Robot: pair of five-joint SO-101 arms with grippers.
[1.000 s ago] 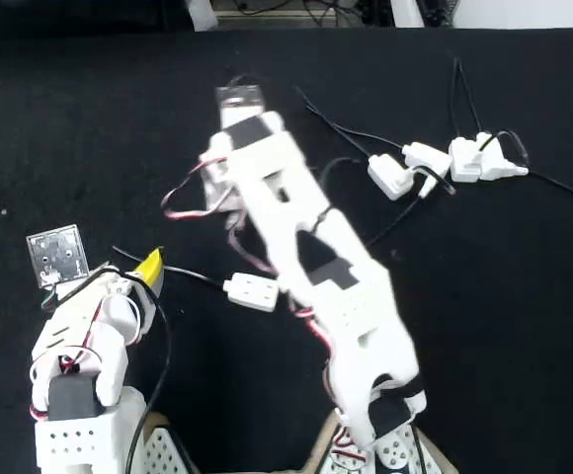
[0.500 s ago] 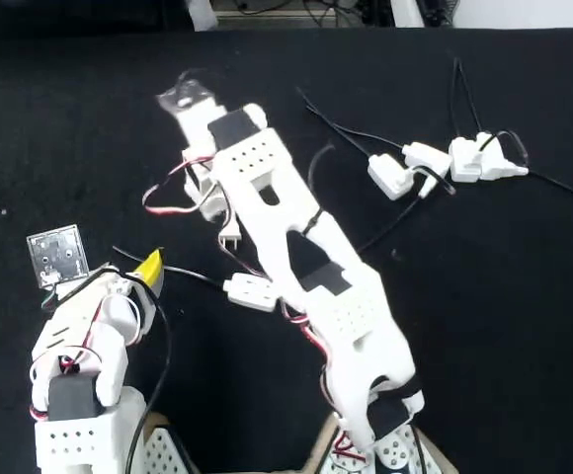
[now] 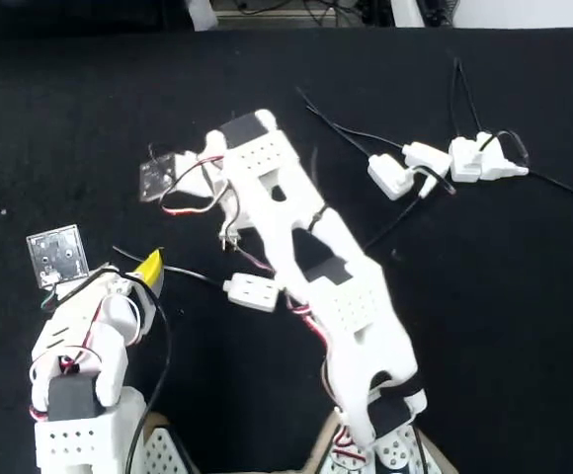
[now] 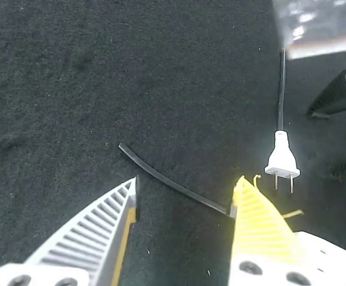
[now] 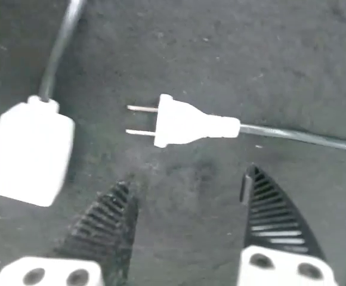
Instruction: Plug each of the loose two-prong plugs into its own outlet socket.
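Loose white plug (image 5: pixel 185 124) ahead of right jaws, spread wide, left jaws agape, black cord (image 4: pixel 173 186) between them

I see a table (image 3: pixel 69 109) covered in black cloth. Near its middle lies a white outlet socket (image 3: pixel 252 291) on a black lead. A white two-prong plug (image 5: pixel 185 125) lies flat close beside it, prongs pointing at the socket's block but not touching it. Toward the far right sits a cluster of white pieces (image 3: pixel 464 160) with thin black cables (image 3: pixel 351 131) trailing off; from up high I can't tell plugs from sockets there.
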